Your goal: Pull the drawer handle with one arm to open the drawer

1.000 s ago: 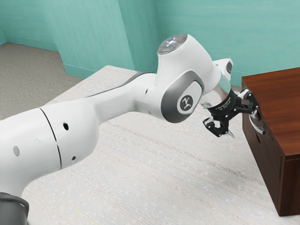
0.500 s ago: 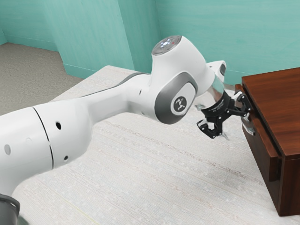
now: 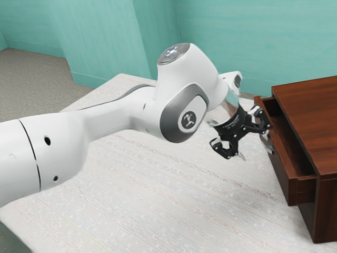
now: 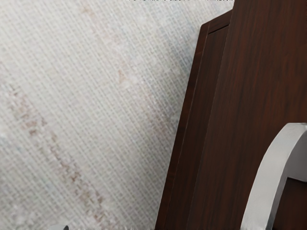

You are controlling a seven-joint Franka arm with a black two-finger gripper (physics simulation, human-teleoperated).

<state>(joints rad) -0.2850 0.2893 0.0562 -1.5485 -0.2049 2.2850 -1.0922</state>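
A dark wooden cabinet [image 3: 311, 113] stands on the table at the exterior view's right. Its top drawer [image 3: 287, 174] is pulled partly out toward the arm, so the inside shows. A silver handle [image 3: 269, 144] sits on the drawer front. My black gripper [image 3: 254, 140] is right at that handle, fingers spread; the upper finger [image 3: 261, 119] reaches to the handle while the lower one hangs apart from it. In the wrist view the curved silver handle [image 4: 274, 184] stands just off the brown drawer front [image 4: 225, 120].
The cabinet rests on a pale woven tabletop [image 3: 158, 195] with wide free room toward the exterior view's left and front. Teal walls [image 3: 253, 31] rise behind the table. My white arm [image 3: 105, 132] crosses from the left.
The drawer has slid out of the cabinet toward the exterior view's left, from shut to partly open. My hand has drawn back the same way, staying at the handle.
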